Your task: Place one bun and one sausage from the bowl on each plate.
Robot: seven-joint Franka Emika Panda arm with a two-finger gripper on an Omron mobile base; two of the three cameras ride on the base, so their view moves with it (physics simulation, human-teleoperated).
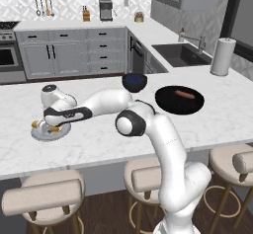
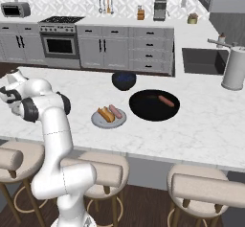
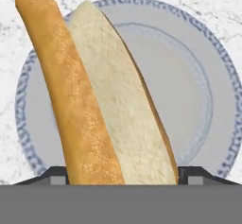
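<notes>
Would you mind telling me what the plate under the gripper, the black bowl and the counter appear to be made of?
Plate: probably glazed ceramic, given its smooth pale face and blue-patterned rim.
Black bowl: glossy, possibly ceramic or coated metal; it is uniformly dark with a slight sheen.
Counter: looks like polished marble, white with grey veining.

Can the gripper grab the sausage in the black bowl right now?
Probably not yet: the gripper is closed on a bun over a plate. Once freed, the sausage lies uncovered in the open bowl.
</notes>
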